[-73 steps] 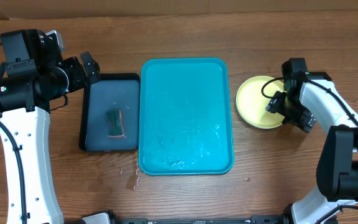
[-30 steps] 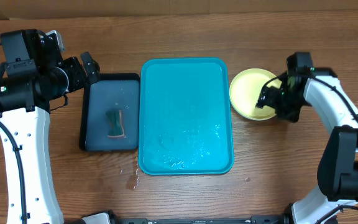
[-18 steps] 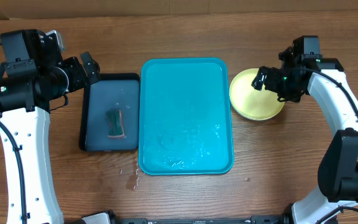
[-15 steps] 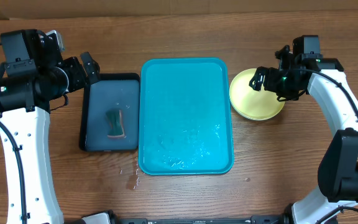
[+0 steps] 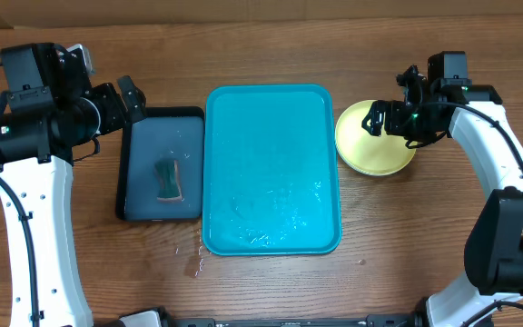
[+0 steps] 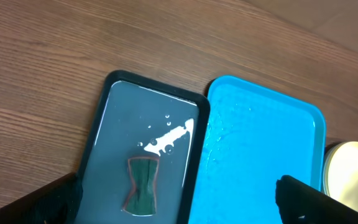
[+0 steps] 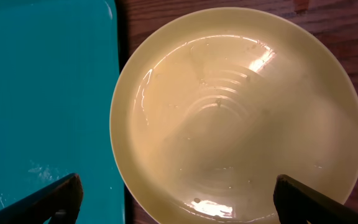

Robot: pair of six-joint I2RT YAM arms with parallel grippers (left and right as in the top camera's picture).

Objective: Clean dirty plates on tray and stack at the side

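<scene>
The turquoise tray (image 5: 271, 154) lies at the table's middle with no plates on it, only water drops. A yellow-green plate (image 5: 366, 153) rests on the wood just right of the tray and looks clean and wet in the right wrist view (image 7: 235, 112). I cannot tell whether other plates lie under it, and no light blue plate shows. My right gripper (image 5: 390, 113) hovers open over the plate, holding nothing (image 7: 182, 205). My left gripper (image 5: 127, 100) is open and empty above the navy tray (image 6: 179, 205).
A dark navy tray (image 5: 148, 145) with shallow water and a green sponge (image 5: 168, 179) lies left of the turquoise tray; both show in the left wrist view (image 6: 117, 137), (image 6: 142, 193). Water drops wet the wood near the turquoise tray's front left corner (image 5: 192, 263).
The plate has slid a little left and back, closer to the tray. My right gripper has come off its right edge and now hangs above it. The left arm has not moved.
</scene>
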